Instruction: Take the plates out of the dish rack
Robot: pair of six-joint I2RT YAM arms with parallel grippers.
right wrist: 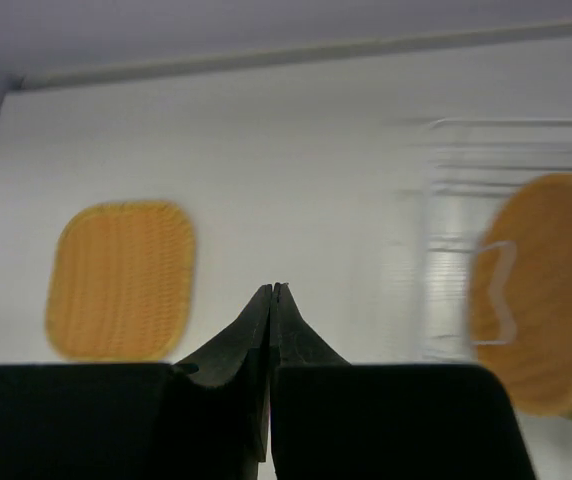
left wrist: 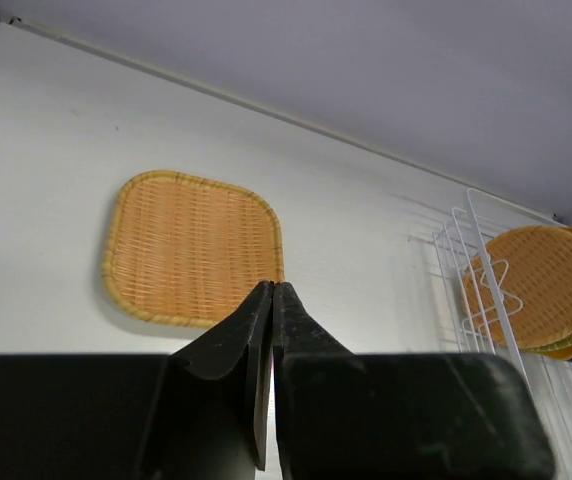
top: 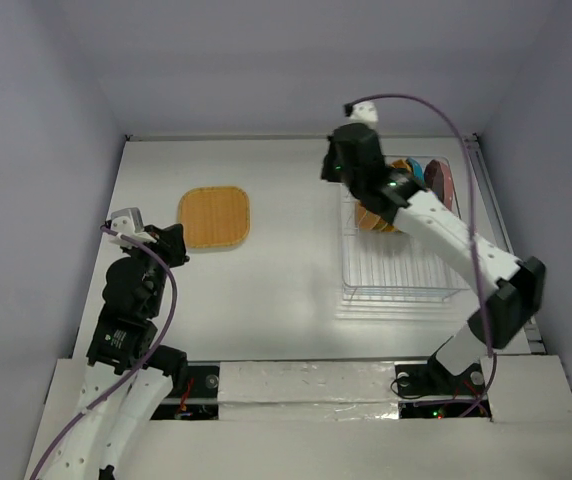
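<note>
While left fingers (left wrist: 231, 345) and right fingers (right wrist: 228, 345) sit clenched empty, a tan plate (top: 214, 217) lies apart from the dish rack (top: 396, 290).

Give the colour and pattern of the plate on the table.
Plate: tan-orange, basket weave; left wrist view best.

Nothing legible in any view: no text, labels, brands or numbers. Tan plate (top: 214, 218) left of rack (top: 398, 278): weave pattern only. Rack wire unmarked. Right arm (top: 436, 225) casing over rack: no readable print.
</note>
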